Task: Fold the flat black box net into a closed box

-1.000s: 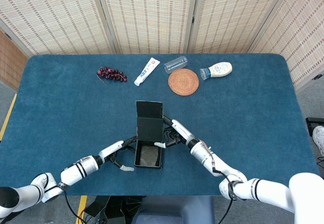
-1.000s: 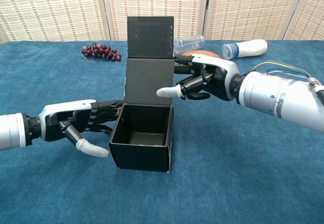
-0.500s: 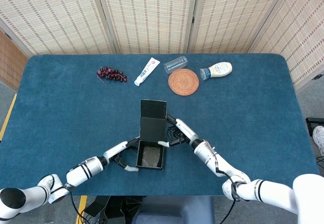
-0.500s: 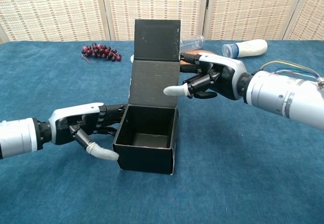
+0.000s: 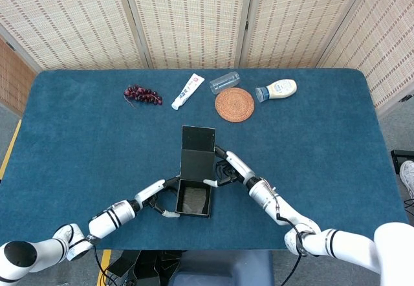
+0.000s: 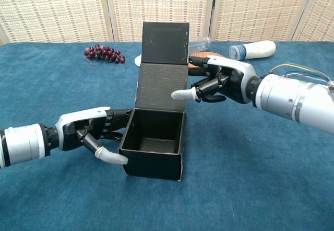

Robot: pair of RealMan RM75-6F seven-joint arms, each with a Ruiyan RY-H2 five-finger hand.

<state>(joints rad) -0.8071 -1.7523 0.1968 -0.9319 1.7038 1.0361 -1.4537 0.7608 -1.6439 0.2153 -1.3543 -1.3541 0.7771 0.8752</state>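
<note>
Box point(image 6: 155, 145) mid-tabletop point(image 5: 310, 143), lid up. Left robot hand point(image 6: 94, 134) grips box's left wall, right robot hand point(image 6: 219, 82) holds lid edge. Uneven push could skew lid, pop walls.

Open black box point(image 6: 155, 146) between left hand point(image 6: 94, 133) and right hand point(image 6: 216, 81).

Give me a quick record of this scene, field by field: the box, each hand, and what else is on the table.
box: black box with walls up and top open, lid flap standing upright at the back
left hand: left hand at the box's left wall, fingers along it, touching
right hand: right hand at the lid flap's right edge, one finger reaching across its front
table: blue cloth
far side of table: grapes, toothpaste tube, clear cup lying down, woven coaster, white bottle lying down
progress: box not yet closed
</note>
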